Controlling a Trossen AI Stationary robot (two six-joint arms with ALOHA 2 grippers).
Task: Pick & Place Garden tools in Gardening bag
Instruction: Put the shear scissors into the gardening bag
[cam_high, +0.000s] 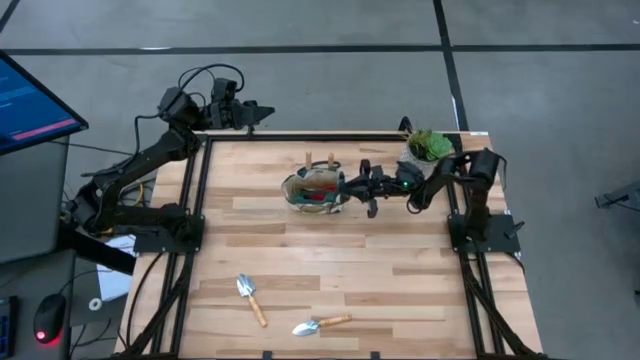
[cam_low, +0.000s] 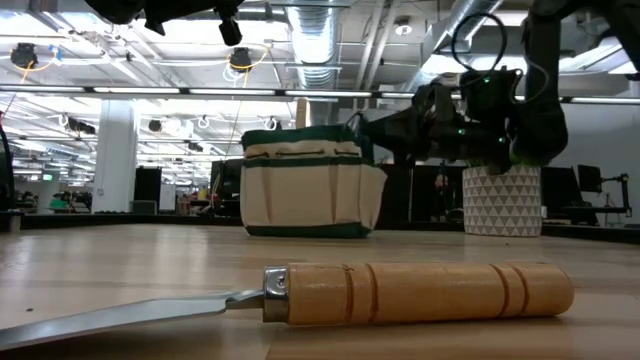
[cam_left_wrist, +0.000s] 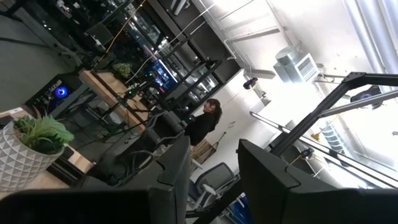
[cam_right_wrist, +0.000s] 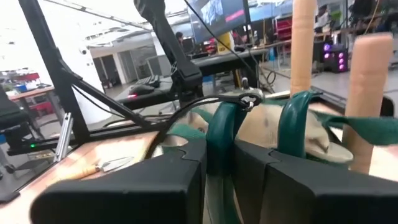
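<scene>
The beige gardening bag (cam_high: 313, 190) with green trim stands upright on its base on the table, about midway across and toward the far side. It also shows in the low view (cam_low: 310, 195). Two wooden tool handles (cam_high: 308, 158) stick up out of it. My right gripper (cam_high: 350, 186) is at the bag's right rim, shut on a green handle strap. Two trowels (cam_high: 250, 298) (cam_high: 320, 324) lie flat near the front edge; one fills the low view's foreground (cam_low: 400, 292). My left gripper (cam_high: 262, 116) is open and empty, raised beyond the far left edge. My right gripper pinches the bag's green handle strap (cam_right_wrist: 219, 134) between its two fingers, on the side of the bag toward the table's right. The fingers come about level from the table's right. The strap arches up past the fingertips. The bag stands on the table (cam_low: 310, 232).
A green plant in a white pot (cam_high: 428, 148) stands at the far right corner, just behind my right arm. A second green strap (cam_right_wrist: 291, 124) and the wooden handles (cam_right_wrist: 303, 43) rise beyond my right fingers. A black frame runs along the table's sides.
</scene>
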